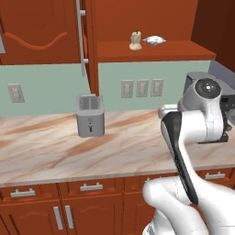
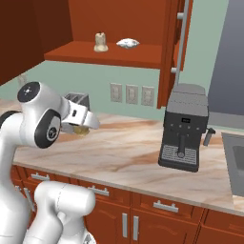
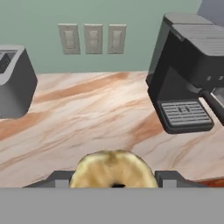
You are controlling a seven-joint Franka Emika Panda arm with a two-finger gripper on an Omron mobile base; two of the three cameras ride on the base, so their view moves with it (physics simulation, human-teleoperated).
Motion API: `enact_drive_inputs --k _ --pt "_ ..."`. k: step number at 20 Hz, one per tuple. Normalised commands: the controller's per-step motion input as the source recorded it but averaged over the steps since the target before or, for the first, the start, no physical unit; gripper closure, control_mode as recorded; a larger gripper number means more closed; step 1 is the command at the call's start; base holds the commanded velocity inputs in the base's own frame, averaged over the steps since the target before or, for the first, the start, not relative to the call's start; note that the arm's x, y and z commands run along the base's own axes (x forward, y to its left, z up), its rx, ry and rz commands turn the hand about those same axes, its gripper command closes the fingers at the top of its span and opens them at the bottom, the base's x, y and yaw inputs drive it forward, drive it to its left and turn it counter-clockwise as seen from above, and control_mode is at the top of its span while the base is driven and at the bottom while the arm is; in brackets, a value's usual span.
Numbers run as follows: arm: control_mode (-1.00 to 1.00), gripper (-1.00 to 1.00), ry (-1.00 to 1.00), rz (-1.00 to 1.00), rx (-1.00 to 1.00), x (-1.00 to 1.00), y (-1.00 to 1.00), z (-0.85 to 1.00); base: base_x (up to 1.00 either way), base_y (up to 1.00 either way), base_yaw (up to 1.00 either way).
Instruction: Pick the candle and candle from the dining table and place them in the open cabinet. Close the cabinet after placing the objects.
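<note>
Tan-yellow wax shows between our fingertips in the hand view: the squat candle (image 3: 112, 169) sits clamped in the gripper (image 3: 112, 178), with the two dark tips flanking it. From the right base view we see the same candle (image 2: 82, 129) tucked under the white hand, above the marble counter (image 2: 128, 157). The pale cream candle (image 1: 135, 41) stands upright on the shelf of the open cabinet (image 1: 156, 49) (a grey-white oblong object (image 1: 154, 41) lies just beside it). The cabinet door (image 1: 81, 36) stands swung out, edge-on to us. On the counter, a toaster (image 1: 90, 115) sits to the left and a coffee machine (image 2: 185, 127) to the right.
</note>
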Motion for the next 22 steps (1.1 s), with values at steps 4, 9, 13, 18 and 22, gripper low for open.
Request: enact_drive_inputs --k 4,9,13,18,22 --pt "-1.00 1.00 0.00 0.07 0.00 0.16 -0.26 0.39 0.00 0.00 0.00" --pt "-1.00 1.00 0.00 0.06 -0.01 0.15 -0.11 0.49 0.00 0.00 0.00" --pt "-1.00 1.00 -0.03 0.02 -0.03 0.20 -0.08 0.50 0.00 0.00 0.00" --pt "-1.00 1.00 -0.03 0.00 -0.04 0.33 -0.14 0.40 0.00 0.00 0.00" --pt "-1.00 1.00 -0.06 0.01 -0.03 0.39 -0.14 0.27 0.00 0.00 0.00"
